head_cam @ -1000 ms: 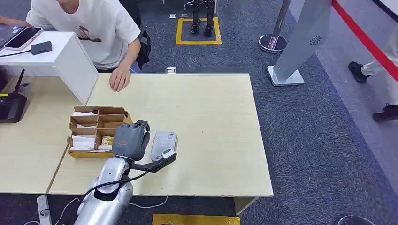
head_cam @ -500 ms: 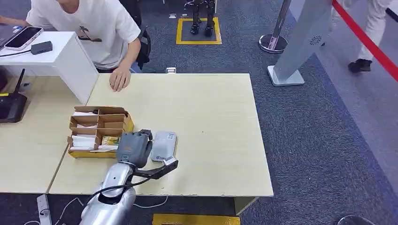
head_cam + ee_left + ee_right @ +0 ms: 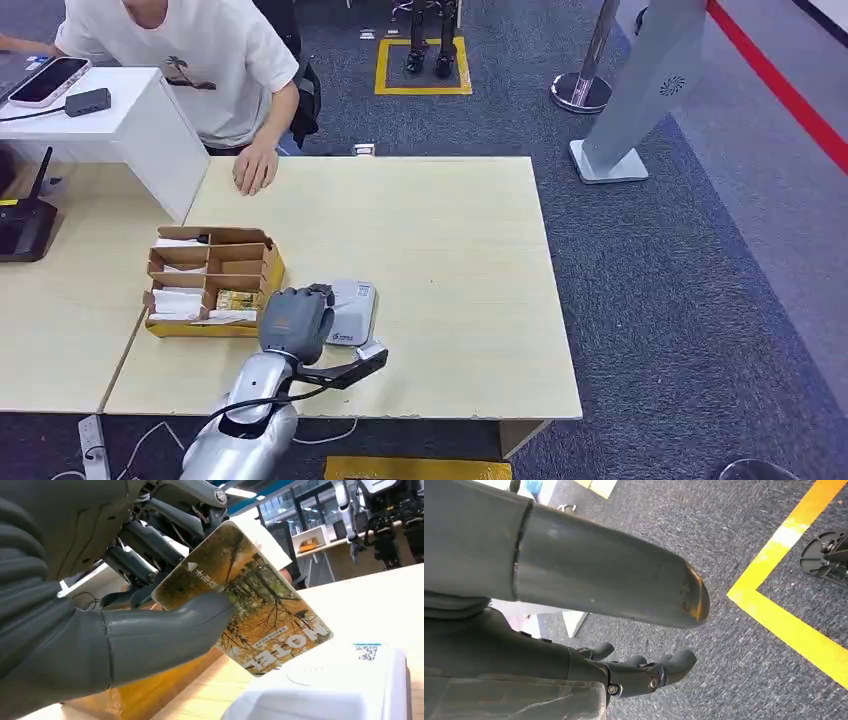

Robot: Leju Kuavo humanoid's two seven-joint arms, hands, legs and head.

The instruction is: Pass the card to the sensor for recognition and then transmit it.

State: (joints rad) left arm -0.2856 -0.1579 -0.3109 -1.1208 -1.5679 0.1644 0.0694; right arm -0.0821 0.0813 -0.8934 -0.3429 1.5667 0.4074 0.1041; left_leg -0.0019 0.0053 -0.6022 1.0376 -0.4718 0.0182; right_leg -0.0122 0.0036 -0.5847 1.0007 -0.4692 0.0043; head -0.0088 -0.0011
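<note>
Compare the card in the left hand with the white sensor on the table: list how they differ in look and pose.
The card is printed with a yellow-brown forest picture and lettering; the sensor is plain white-grey with a small QR label. The card is thin and held tilted in the air, pinched by the left hand; the sensor is a thicker box lying flat on the table. Both are rectangular with rounded corners.

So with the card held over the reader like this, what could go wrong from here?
The left hand pinches the card by one end between thumb and fingers, so a bump on the sensor might twist it loose. The card is tilted, with one corner nearest the sensor top; it may not read if it stays angled. The cardboard organizer sits close beside the hand, so a sideways move could knock it.
</note>
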